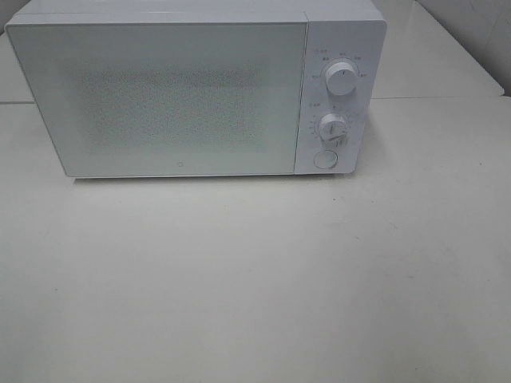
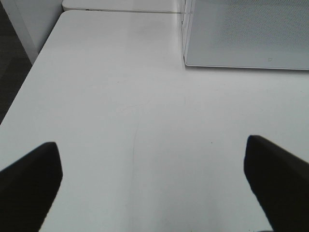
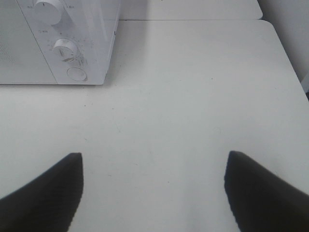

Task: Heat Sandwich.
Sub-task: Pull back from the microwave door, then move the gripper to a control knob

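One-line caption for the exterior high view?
Closed white microwave, control panel beside its door, standing on a white table.

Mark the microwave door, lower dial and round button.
microwave door (image 1: 164, 100), exterior high view, middle of panel.
lower dial (image 1: 332, 128), exterior high view, its face.
round button (image 1: 325, 160), exterior high view, its centre.
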`<control>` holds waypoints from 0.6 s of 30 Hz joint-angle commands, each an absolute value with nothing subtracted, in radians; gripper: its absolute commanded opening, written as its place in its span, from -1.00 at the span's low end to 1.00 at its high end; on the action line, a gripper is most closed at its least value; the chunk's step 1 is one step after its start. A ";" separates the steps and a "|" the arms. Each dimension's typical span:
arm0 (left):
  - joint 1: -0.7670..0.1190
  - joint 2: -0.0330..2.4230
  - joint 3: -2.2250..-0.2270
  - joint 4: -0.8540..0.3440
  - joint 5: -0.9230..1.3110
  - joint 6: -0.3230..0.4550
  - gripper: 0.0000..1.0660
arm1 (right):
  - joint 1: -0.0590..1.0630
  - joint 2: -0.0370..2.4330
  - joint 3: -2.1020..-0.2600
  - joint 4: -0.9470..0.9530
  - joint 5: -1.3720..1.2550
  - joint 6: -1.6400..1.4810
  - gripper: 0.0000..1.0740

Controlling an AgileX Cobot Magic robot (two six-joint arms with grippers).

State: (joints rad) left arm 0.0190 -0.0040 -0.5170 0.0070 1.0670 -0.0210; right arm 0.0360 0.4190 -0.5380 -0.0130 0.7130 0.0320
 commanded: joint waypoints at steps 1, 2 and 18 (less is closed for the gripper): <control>0.022 -0.024 -0.516 0.000 1.067 -0.022 0.83 | 0.031 0.465 -0.540 -0.016 0.661 0.037 0.42; 0.022 -0.024 -0.516 0.000 1.067 -0.022 0.83 | 0.031 0.479 -0.540 -0.016 0.645 0.037 0.42; 0.022 -0.024 -0.516 0.000 1.067 -0.022 0.83 | 0.031 0.690 -0.540 -0.017 0.416 0.037 0.42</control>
